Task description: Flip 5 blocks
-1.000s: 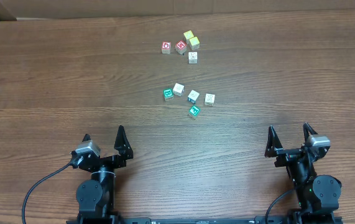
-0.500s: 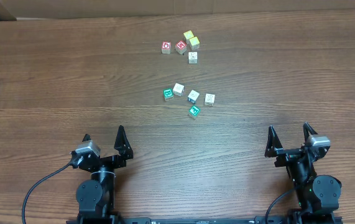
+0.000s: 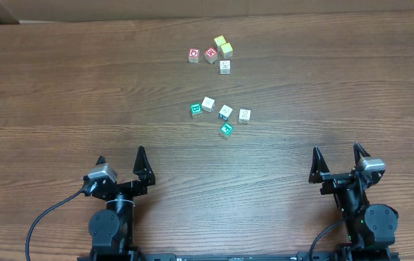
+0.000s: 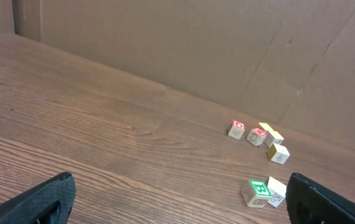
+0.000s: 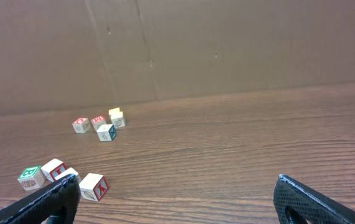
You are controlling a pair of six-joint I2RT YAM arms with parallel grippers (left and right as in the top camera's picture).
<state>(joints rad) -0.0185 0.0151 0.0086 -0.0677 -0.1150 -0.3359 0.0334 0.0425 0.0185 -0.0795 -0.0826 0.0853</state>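
Several small pale blocks lie in a loose cluster at mid-table: a green-topped one [image 3: 196, 109], a plain white one [image 3: 208, 104], two more whitish ones [image 3: 225, 112] [image 3: 244, 115] and another green-topped one [image 3: 226, 130]. The left wrist view shows the green-topped block [image 4: 258, 191] beside a white block [image 4: 276, 190]. In the right wrist view, the near blocks [image 5: 94, 186] [image 5: 31, 177] lie at lower left. My left gripper [image 3: 121, 156] and right gripper [image 3: 336, 150] stand open at the near edge, well short of the blocks. Nothing lies between either pair of fingers [image 4: 46, 199] [image 5: 320, 202].
A second cluster sits farther back: two red-printed cubes [image 3: 193, 55] [image 3: 210, 54], two yellow-faced cubes [image 3: 220, 42] [image 3: 226, 49] and a whitish cube [image 3: 225, 66]. A brown cardboard wall [image 5: 227, 43] closes off the far side of the wooden table [image 3: 61, 94].
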